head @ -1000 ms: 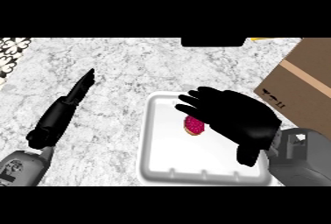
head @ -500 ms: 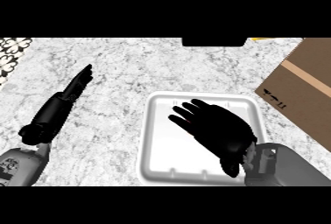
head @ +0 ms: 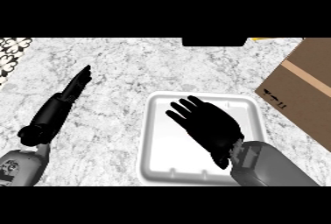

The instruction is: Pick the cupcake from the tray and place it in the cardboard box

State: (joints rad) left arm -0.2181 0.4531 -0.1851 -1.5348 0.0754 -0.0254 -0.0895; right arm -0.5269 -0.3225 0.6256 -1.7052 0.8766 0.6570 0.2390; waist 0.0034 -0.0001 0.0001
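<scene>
The right hand [head: 210, 127] lies flat over the white tray [head: 155, 153], palm down, fingers straight and slightly spread, pointing toward the tray's far-left corner. It is released – nothing is seen held in it. Its grey forearm [head: 268, 168] enters from the lower right edge and crosses the tray's near-right corner.

The cupcake does not show in the head view. The hand covers the middle of the tray, so whether the cupcake sits under it cannot be told.

The tray rests on the marble counter [head: 123, 70], near the view's lower middle. Its rim and bare floor are visible to the left of and below the hand.

The cardboard box [head: 304, 92] stands at the right edge, just beside the tray's far-right corner but apart from it. A pale tape strip runs across its top, and small black marks are printed on its near-left side.

The left hand [head: 77, 83] rests on the counter at the left, well apart from the tray – fingers straight and together, pointing away from the robot, holding nothing.
</scene>
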